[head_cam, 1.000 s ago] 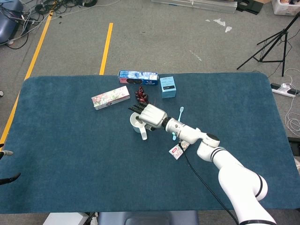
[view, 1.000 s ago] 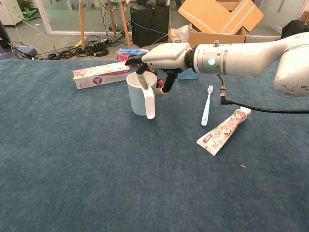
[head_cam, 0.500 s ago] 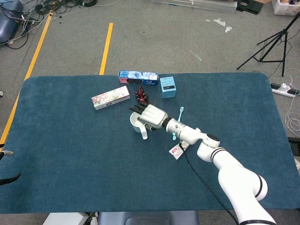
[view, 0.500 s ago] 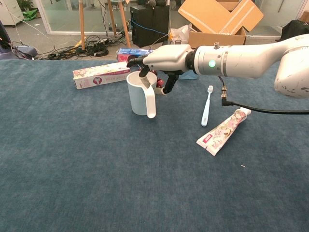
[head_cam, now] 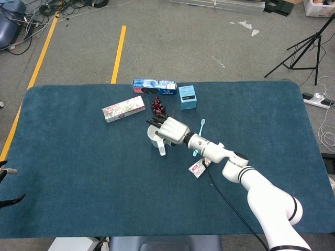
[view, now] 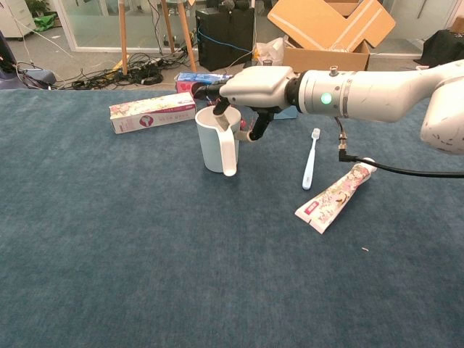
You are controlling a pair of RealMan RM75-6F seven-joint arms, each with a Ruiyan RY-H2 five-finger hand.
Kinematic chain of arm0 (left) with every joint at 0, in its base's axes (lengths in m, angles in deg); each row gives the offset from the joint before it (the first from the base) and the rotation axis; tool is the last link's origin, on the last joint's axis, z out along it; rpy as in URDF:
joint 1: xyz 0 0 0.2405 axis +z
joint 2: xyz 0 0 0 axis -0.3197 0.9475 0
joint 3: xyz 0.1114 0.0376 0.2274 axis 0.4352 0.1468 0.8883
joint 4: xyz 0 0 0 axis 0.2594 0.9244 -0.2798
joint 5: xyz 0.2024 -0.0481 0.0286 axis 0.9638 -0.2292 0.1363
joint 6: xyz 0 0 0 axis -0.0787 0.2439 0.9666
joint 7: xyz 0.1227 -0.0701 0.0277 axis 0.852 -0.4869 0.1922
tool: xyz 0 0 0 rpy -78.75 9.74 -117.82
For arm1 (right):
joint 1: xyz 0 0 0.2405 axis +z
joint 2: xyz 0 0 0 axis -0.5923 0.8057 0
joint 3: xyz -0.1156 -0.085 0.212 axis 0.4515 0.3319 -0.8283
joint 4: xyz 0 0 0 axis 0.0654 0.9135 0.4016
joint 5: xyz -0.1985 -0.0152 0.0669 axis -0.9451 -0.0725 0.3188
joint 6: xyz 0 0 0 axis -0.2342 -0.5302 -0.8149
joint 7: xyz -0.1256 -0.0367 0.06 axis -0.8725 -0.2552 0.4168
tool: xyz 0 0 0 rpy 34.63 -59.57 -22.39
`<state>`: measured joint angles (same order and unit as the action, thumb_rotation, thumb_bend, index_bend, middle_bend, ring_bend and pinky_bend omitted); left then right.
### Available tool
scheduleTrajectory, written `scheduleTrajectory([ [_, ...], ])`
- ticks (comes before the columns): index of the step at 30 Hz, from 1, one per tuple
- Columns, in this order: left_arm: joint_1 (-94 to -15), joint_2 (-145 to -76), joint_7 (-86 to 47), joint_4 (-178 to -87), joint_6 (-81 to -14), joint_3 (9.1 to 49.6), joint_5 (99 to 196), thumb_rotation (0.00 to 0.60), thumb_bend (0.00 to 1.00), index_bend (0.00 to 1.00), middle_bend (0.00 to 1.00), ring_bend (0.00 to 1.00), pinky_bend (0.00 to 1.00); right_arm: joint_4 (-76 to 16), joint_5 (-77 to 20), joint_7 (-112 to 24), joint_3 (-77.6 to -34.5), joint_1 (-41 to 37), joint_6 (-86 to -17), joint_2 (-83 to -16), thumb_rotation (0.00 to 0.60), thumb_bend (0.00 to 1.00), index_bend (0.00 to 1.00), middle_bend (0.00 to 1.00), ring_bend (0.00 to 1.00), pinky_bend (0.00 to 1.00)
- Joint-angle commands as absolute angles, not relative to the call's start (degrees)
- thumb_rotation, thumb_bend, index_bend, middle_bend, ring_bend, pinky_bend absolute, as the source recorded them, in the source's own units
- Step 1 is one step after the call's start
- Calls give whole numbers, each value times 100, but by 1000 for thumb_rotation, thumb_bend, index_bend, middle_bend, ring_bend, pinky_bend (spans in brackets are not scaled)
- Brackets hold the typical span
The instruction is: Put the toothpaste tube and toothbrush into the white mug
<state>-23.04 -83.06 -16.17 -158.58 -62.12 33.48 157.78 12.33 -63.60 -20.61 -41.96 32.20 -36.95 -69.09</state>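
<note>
The white mug (head_cam: pixel 155 139) (view: pixel 212 148) stands upright mid-table with its handle toward the front. My right hand (head_cam: pixel 170 129) (view: pixel 251 85) is at its rim, one finger dipping inside and the thumb outside, gripping the rim. To its right a light-blue toothbrush (head_cam: pixel 202 125) (view: pixel 310 159) lies on the cloth, apart from the hand. A floral toothpaste tube (head_cam: pixel 197 168) (view: pixel 335 196) lies nearer the front, beside the arm's cable. Only dark fingertips of my left hand (head_cam: pixel 7 186) show at the far left edge, spread, with nothing between them.
Behind the mug lie a floral carton (head_cam: pixel 123 109) (view: pixel 152 112), a blue carton (head_cam: pixel 154 85), a small light-blue box (head_cam: pixel 187 97) and a dark red cluster (head_cam: pixel 157 107). The blue tablecloth (head_cam: pixel 78 172) covers the whole table.
The right hand has shifted slightly to the right, and the mug has moved with it. The toothbrush and the tube have stayed put.
</note>
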Motion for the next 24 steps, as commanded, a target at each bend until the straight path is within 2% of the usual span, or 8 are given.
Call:
scheduleTrajectory([
  [1,-2303,-8311,-1603,-15861,-6218,3351,15787,600,68,318,146,95,74,1138,-6327,-2163,-4222,3180,-3740,-6847,600,353,633,0,0,125],
  [24,-2315,-8403,-1381,-15947,-6257,3433,15967,600,68,318,146,95,74,-191,-6164,-3223,-4381,2631,-4363,-6097,600,349,654,0,0,125],
])
